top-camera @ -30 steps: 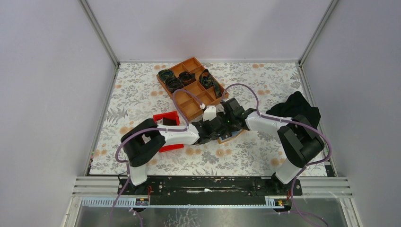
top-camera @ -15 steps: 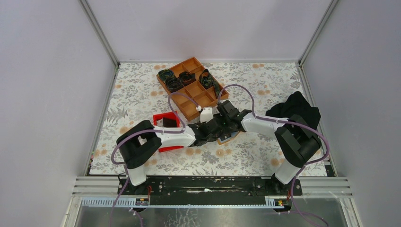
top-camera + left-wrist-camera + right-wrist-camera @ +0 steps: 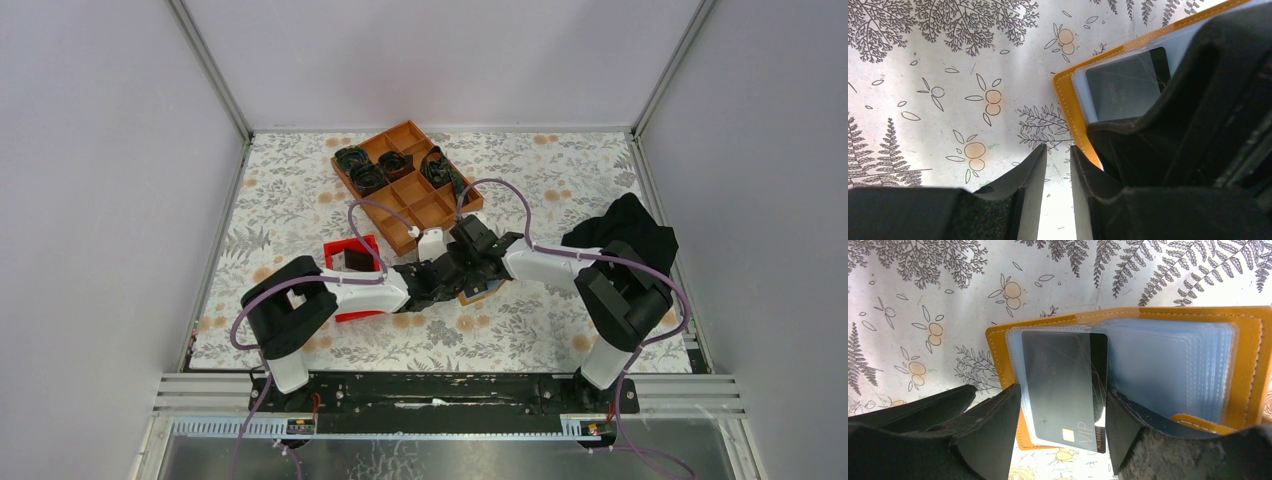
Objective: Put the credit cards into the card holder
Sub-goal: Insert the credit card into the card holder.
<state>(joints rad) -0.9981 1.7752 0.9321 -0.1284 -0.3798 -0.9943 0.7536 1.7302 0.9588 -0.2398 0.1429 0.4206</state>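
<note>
The card holder (image 3: 1248, 365) lies open on the flowered cloth, tan-orange with a stack of clear sleeves. A grey credit card (image 3: 1058, 375) marked VIP, dark along its right edge, lies on the left sleeves. My right gripper (image 3: 1063, 390) stands open astride it, one finger close to each long edge. My left gripper (image 3: 1058, 150) is open by a narrow gap with only cloth between its fingers. Its right finger rests at the holder's orange corner (image 3: 1068, 100). From above, both grippers (image 3: 455, 268) meet over the holder (image 3: 472, 294) and hide most of it.
An orange-brown compartment tray (image 3: 405, 185) with dark coiled items stands behind the grippers. A red bin (image 3: 350, 262) sits under the left arm. A black cloth (image 3: 620, 232) lies at the right edge, by the right arm's elbow.
Both arms have shifted a little to the left and toward the near edge over the holder. The right jaws have widened slightly.
</note>
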